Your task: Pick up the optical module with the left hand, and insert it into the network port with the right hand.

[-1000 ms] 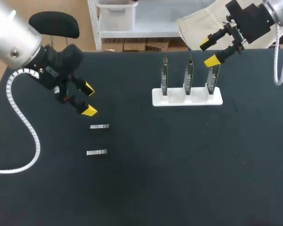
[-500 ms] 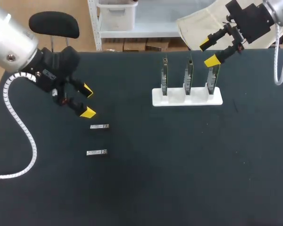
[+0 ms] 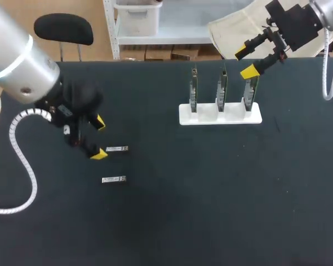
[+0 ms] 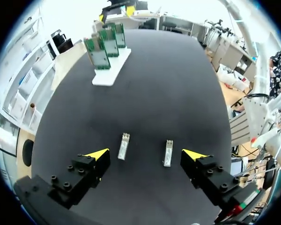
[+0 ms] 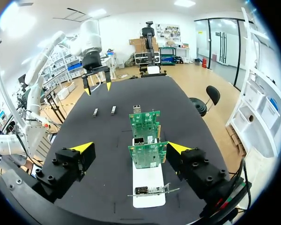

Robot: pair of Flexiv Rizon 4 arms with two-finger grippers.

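My left arm (image 3: 22, 77) has swung down from the 10 o'clock part of the table toward 9 o'clock, and my left claw (image 3: 99, 138) has turned with it, so that its nearer yellow tip, which a second ago hung short of the modules, now sits just beside the left end of the farther module (image 3: 117, 148); my right arm (image 3: 299, 22) has not stirred, nor has anything lying on the cloth; the table (image 3: 211, 194) is a broad, matt black surface; at about 1 o'clock on it stands a white stand (image 3: 220, 113) holding three green boards (image 3: 222, 88) upright in a row; my right claw (image 3: 245, 61) hangs over the right-hand board with its fingers spread wide and nothing between them, and from its own wrist the boards (image 5: 147, 154) rise ahead of the claw (image 5: 130, 147), between the tips, whether touched I cannot tell; the two small silver modules lie flat and side by side toward 8 o'clock, apart from each other, the nearer module (image 3: 114, 179) closer to the table's front edge; from the left wrist, my left claw (image 4: 145, 153) gapes wide and grips nothing, with the farther module (image 4: 124, 146) and the nearer module (image 4: 168, 153) both on the cloth ahead, between the two tips, and the stand (image 4: 110, 72) well beyond them.
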